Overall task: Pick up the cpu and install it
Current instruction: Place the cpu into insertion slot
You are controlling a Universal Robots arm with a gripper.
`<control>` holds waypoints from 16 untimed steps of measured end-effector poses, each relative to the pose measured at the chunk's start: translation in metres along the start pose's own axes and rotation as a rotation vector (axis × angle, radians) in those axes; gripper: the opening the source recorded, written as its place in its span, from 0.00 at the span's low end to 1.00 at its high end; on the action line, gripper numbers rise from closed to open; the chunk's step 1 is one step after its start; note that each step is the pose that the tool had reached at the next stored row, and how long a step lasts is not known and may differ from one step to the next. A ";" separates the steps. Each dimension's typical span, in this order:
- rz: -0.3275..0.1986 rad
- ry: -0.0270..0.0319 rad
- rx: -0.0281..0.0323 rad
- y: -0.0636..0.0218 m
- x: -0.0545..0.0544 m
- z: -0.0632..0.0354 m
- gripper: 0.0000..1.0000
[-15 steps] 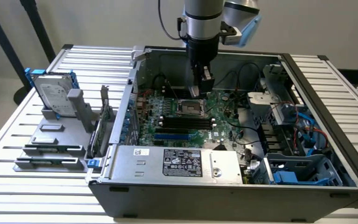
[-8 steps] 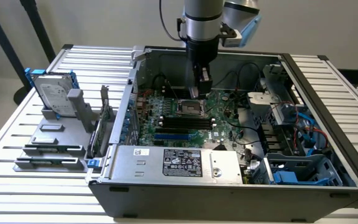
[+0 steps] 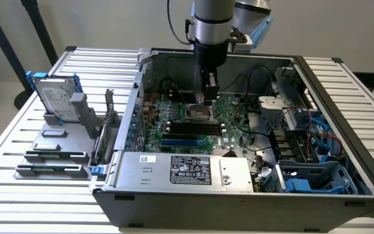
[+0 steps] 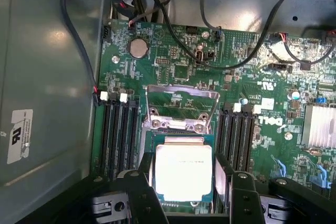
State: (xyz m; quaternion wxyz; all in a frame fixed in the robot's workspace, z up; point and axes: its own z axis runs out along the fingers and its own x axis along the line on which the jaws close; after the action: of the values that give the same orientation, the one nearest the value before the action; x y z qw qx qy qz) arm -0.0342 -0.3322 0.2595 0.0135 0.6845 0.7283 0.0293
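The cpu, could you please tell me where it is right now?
In the wrist view, the cpu is gripped in the pincer over the motherboard, beside the raised socket frame, with memory slots flanking it.

- Soft, even light fills the exterior view; the slatted table [image 3: 18, 161] around the computer case [image 3: 239, 195] looks pale and bright.
- Inside the case, the motherboard [image 3: 229, 109] lies in dimmer shade.
- In the wrist view, deep inside the case, the cpu [image 4: 182, 170] glares almost white, its markings washed out.
- The case's grey inner wall [image 4: 47, 66] carries hazy, soft reflections.
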 end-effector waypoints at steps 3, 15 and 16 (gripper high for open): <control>0.013 -0.0008 0.0189 -0.0002 -0.001 0.0011 0.55; 0.060 -0.0030 0.0341 -0.0092 -0.004 0.0179 0.55; 0.063 -0.0030 0.0340 -0.0111 -0.003 0.0197 0.55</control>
State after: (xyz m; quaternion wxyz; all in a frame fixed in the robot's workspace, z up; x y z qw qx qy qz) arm -0.0439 -0.3359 0.2391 0.0020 0.7072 0.7068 0.0163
